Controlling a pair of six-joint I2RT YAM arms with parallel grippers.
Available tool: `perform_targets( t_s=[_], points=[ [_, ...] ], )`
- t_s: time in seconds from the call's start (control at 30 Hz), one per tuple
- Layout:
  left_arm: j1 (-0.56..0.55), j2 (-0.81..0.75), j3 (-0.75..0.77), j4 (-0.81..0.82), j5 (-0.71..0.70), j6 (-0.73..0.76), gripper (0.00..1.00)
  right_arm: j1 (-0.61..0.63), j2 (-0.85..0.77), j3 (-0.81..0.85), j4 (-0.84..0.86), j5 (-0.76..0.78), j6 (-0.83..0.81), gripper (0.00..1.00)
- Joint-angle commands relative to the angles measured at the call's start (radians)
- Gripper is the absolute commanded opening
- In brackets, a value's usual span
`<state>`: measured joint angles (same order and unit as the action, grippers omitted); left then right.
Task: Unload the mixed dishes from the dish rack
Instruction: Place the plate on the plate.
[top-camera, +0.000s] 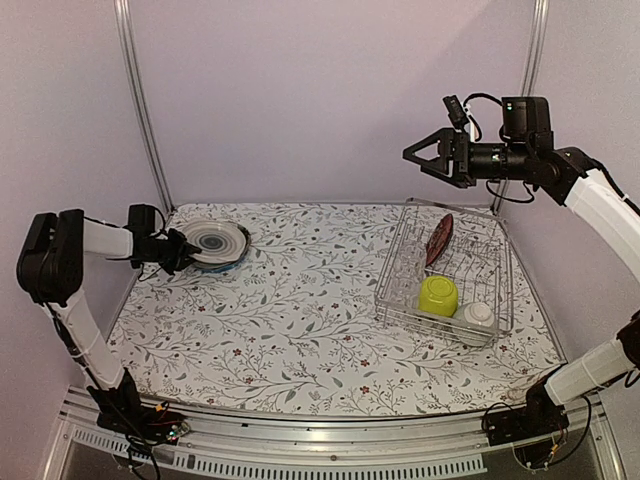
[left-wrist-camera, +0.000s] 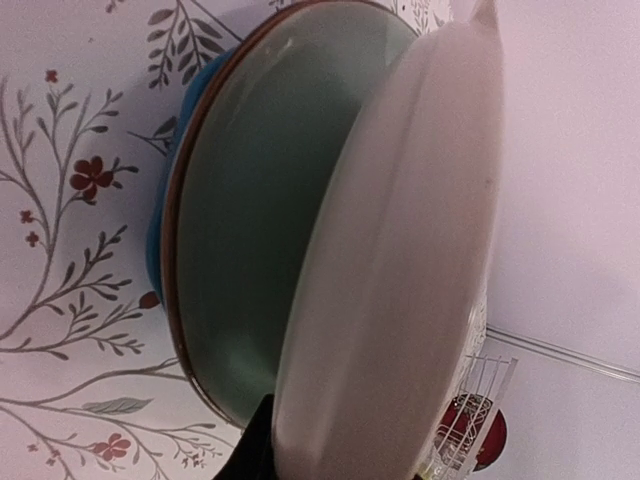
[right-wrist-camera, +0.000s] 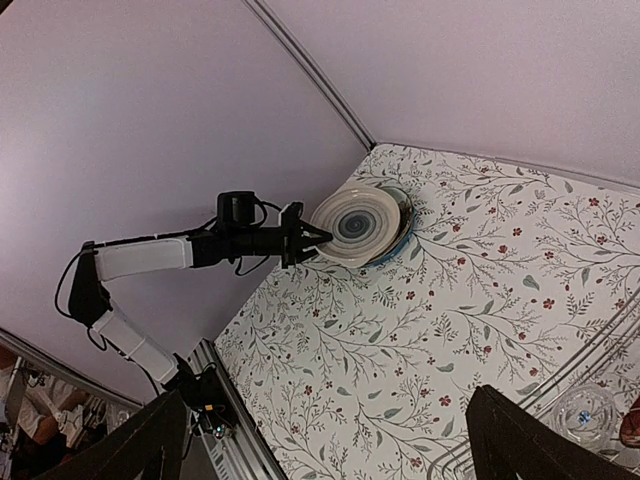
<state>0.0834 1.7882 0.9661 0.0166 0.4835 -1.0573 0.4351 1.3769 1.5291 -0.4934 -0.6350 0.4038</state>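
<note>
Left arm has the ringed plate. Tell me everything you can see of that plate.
The ringed plate is round and looks like glazed ceramic, with dark grey concentric rings on top and a plain whitish underside. It is at the far left of the table, tilted above the blue-green plate. The left gripper is shut on its left rim. Whether its far edge rests on the lower plate is unclear.

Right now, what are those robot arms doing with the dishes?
The left gripper grips the grey ringed plate by its rim, tilted over the pale blue-green plate at the far left of the table. The right gripper hangs open up above the dish rack, which holds the red floral plate, lime-green bowl and small whitish bowl.
</note>
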Motion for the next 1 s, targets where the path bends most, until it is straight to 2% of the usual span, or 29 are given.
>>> perform_targets(
  t_s=[0.0,0.1,0.23,0.33,0.47,0.8,0.97],
  points=[
    [0.013,0.001,0.056,0.107,0.050,0.005,0.00,-0.006,-0.001,-0.010,-0.015,-0.008,-0.001,0.99],
    [0.016,0.019,0.070,0.088,0.053,0.005,0.01,-0.006,-0.001,-0.008,-0.015,-0.008,-0.002,0.99],
    [0.015,0.043,0.084,0.077,0.063,0.002,0.10,-0.006,-0.002,-0.007,-0.018,-0.008,-0.002,0.99],
    [0.015,0.046,0.087,0.061,0.062,0.007,0.21,-0.006,-0.004,-0.007,-0.021,-0.010,-0.002,0.99],
    [0.013,0.041,0.093,0.027,0.046,0.022,0.28,-0.006,-0.004,-0.006,-0.019,-0.009,-0.003,0.99],
    [0.013,0.051,0.103,-0.013,0.034,0.038,0.41,-0.007,-0.004,-0.006,-0.021,-0.007,-0.001,0.99],
    [0.013,0.048,0.106,-0.059,0.022,0.044,0.43,-0.006,-0.003,-0.007,-0.022,-0.008,0.000,0.99]
  ],
)
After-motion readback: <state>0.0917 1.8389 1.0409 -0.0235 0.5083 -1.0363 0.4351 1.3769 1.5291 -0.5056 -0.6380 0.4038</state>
